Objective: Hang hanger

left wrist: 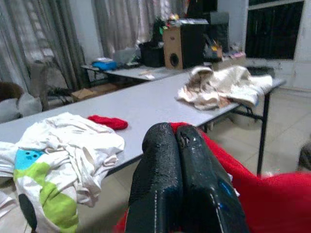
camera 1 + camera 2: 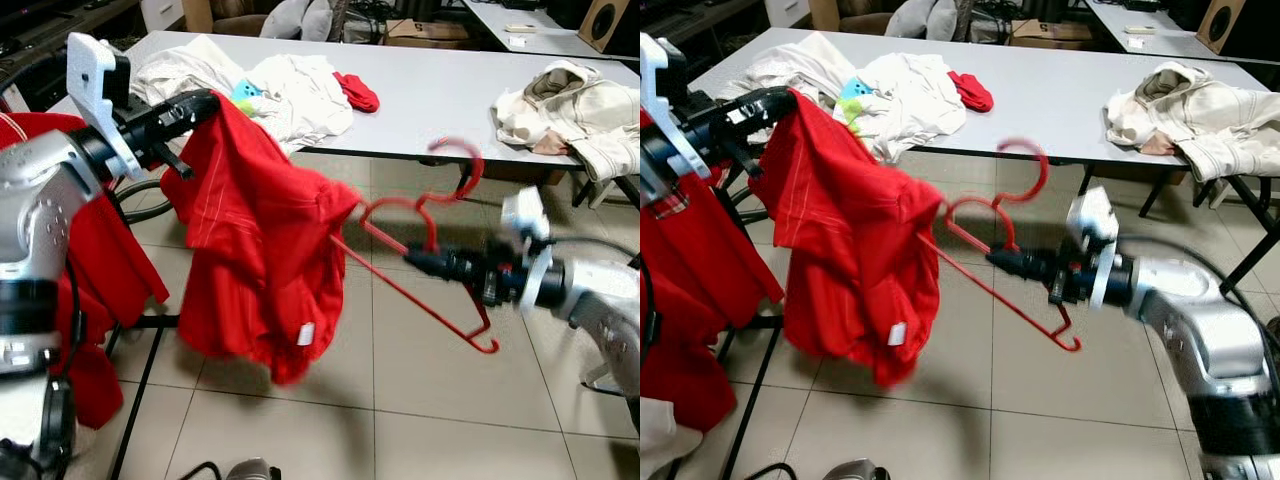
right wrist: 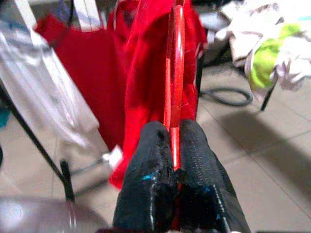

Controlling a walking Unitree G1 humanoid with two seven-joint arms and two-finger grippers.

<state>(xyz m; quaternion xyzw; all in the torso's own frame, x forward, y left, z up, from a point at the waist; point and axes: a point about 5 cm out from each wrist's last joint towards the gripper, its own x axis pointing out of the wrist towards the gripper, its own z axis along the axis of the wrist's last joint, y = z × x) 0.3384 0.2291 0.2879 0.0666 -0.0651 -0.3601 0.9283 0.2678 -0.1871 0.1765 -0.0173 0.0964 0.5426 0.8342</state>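
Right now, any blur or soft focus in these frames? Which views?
Eye views: hanger hook smeared by motion, red shirt edges soft, table sharp. Right wrist view: background blurred, right gripper fairly sharp. Left wrist view: left gripper close and soft, far room hazy.

Red hanger (image 2: pixel 430 215), plain red shirt (image 2: pixel 255 250) with a white tag at the hem. Grey table (image 2: pixel 440 90): white garment (image 2: pixel 300 90) with green and light-blue print, small red cloth (image 2: pixel 357 92), cream jacket (image 2: pixel 575 115). Black gripper fingers (image 1: pixel 170 184), beige tiled floor (image 2: pixel 420 400)
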